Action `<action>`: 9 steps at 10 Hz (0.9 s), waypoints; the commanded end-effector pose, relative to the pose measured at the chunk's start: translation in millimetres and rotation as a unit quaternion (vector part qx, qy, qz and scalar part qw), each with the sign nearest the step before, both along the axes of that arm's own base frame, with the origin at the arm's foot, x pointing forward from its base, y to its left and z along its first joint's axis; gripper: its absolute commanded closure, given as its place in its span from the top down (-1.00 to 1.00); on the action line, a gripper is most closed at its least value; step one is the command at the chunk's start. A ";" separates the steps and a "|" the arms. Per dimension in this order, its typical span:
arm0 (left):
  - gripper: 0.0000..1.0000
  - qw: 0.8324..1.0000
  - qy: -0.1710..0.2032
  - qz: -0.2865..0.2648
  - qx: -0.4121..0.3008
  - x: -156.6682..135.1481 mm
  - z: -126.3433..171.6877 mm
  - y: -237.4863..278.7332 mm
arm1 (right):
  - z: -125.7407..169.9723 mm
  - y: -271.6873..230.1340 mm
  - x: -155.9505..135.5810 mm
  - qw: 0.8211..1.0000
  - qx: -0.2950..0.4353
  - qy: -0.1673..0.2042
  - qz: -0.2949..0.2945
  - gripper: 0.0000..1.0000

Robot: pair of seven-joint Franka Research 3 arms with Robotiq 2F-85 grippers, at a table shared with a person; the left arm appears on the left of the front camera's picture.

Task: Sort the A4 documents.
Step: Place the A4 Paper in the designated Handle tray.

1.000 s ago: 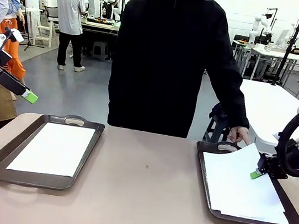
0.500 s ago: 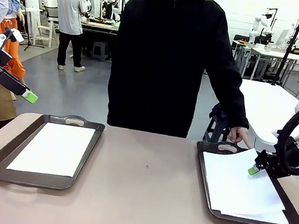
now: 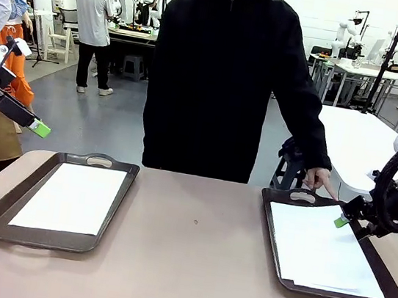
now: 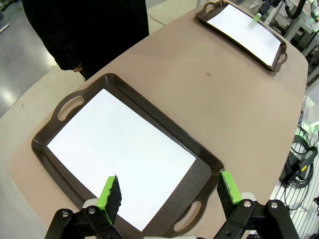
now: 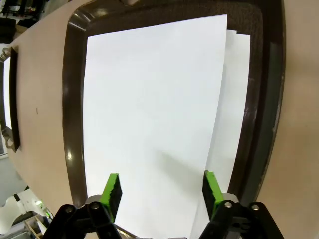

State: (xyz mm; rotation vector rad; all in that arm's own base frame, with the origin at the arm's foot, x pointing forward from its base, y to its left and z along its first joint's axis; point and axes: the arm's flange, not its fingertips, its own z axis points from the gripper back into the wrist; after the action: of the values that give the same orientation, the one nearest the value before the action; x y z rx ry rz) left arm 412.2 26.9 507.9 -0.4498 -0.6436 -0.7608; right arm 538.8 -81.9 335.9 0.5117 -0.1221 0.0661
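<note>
Two trays: one dark tray at lower left of the front view [image 3: 55, 199], one at lower right [image 3: 329, 249], each lined with white sheets.
Left gripper [image 4: 169, 194]: raised at the far left edge of the front view, well above the table; in its wrist view the green pads [image 4: 110, 193] stand wide apart with nothing between them, looking down on the left tray. Probably parked high to leave the table free.
Left documents [image 3: 70, 196]: lying flat and squared up inside the left tray, looking like a finished pile.
Person's hand [image 3: 318, 179]: at the far rim of the right tray, one finger pointing down toward the paper's far corner, perhaps steadying the tray or showing where to pick.
Right documents [image 5: 154, 119]: flat in the right tray; the wrist view shows the top sheet skewed, a second sheet's edge peeking out along the frame's right side.
Right gripper [image 3: 343, 222]: low at the tray's right rim, pads spread wide and empty, just over the sheet's edge, having just let go of the offset top sheet.
</note>
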 end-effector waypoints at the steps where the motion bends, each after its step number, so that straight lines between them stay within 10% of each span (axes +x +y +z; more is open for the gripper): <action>1: 1.00 1.000 -0.002 -0.003 0.008 -1.2 -0.9 0.5 | 5.4 2.4 -0.5 1.000 -0.019 0.007 -0.012 1.00; 9: 1.00 1.000 -0.002 -0.003 0.008 -1.2 -0.9 0.5 | 4.4 0.2 -0.2 1.000 -0.007 0.001 -0.001 1.00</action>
State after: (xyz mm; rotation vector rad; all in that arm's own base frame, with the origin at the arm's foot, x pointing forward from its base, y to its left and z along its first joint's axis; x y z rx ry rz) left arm 412.2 26.9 508.0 -0.4498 -0.6436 -0.7608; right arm 538.7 -81.9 340.1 0.4883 -0.1149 0.0604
